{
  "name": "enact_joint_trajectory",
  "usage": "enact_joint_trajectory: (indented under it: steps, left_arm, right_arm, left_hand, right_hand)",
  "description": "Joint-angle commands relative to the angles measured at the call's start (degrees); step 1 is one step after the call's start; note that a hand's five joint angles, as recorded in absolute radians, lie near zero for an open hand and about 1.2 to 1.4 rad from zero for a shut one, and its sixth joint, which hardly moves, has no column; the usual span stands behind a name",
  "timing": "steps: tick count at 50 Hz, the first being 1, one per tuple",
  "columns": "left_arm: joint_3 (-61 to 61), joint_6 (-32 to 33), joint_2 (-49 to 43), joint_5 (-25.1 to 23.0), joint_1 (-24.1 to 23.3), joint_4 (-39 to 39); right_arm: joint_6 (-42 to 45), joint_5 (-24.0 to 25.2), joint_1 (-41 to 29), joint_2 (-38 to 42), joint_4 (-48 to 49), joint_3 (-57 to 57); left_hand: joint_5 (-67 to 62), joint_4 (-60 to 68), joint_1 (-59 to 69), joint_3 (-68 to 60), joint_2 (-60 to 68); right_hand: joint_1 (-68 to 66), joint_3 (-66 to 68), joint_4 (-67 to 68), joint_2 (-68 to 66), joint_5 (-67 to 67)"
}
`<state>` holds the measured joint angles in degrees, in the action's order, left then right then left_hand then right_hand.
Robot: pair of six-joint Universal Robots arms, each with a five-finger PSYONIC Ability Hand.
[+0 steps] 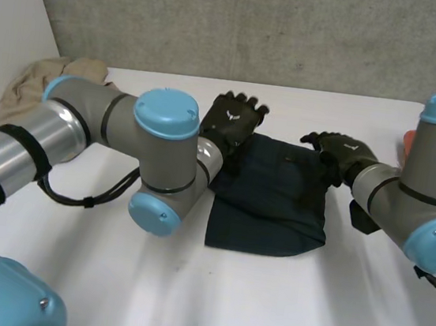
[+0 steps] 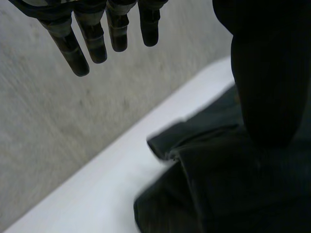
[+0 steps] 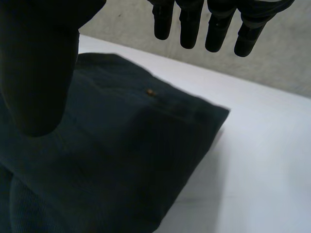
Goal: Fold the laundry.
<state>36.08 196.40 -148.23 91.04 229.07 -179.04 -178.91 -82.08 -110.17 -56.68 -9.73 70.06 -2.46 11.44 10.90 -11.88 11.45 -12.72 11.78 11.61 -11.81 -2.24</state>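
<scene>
Grey concrete wall (image 1: 298, 30) backs the white bench (image 1: 263, 312), and a dark folded garment (image 1: 273, 198) lies flat near its middle. The left hand (image 1: 233, 123) sits at the garment's far left corner. Its fingers (image 2: 80, 48) are stretched straight and spread, closed on nothing, and its thumb (image 2: 267, 73) is out over the dark cloth. The right hand (image 1: 345, 155) is at the garment's far right corner. Its fingers (image 3: 216, 29) are likewise straight and empty, reaching past the garment's edge, with the thumb (image 3: 39, 73) above the fabric. A crumpled beige cloth (image 1: 29, 84) lies well apart from the garment, beyond the left arm.
</scene>
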Motion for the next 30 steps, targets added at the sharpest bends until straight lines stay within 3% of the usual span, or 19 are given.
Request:
enact_joint_trajectory:
  steps: [1,10,17,19,24,27,30]
  left_arm:
    - [2.8,5.4,0.0,5.3,-0.1,6.4]
    - [10.8,5.0,4.5,5.6,-1.6,11.3]
    - [12.3,4.2,11.6,5.5,-1.8,11.2]
    - [12.2,3.6,13.8,5.4,-1.7,10.8]
    - [12.7,0.0,20.5,4.9,-1.6,8.3]
    - [13.5,-3.2,24.4,2.6,-1.2,6.5]
    - [15.9,-6.4,28.2,-3.1,-0.2,5.8]
  right_arm:
    - [4.9,1.5,0.0,7.3,-2.5,-4.8]
    - [18.9,-1.2,0.0,9.8,-4.6,-4.7]
    - [20.4,-4.3,0.5,8.1,-2.3,-3.6]
    - [20.7,-4.6,0.5,6.1,-1.1,-2.8]
    - [23.2,-4.7,-0.7,-7.7,5.5,6.1]
    - [24.7,-4.7,-1.7,-12.3,10.2,12.9]
    - [26.1,-4.7,-4.6,-16.3,16.4,22.4]
  left_hand:
    - [-1.3,2.3,2.9,-1.9,2.3]
    - [-3.8,4.8,5.4,-4.4,4.8]
    - [-3.3,4.3,4.9,-3.9,4.3]
    - [-3.3,4.3,4.9,-3.9,4.3]
    - [-1.8,2.8,3.4,-2.4,2.8]
    - [-1.8,2.8,3.4,-2.4,2.8]
    - [-1.8,2.8,3.4,-2.4,2.8]
  right_hand:
    - [2.7,-1.8,-1.6,1.8,2.2]
    - [2.7,-1.8,-1.6,1.8,2.2]
    - [2.7,-1.8,-1.6,1.8,2.2]
    - [2.7,-1.8,-1.6,1.8,2.2]
    - [2.7,-1.8,-1.6,1.8,2.2]
    - [2.7,-1.8,-1.6,1.8,2.2]
    - [2.7,-1.8,-1.6,1.8,2.2]
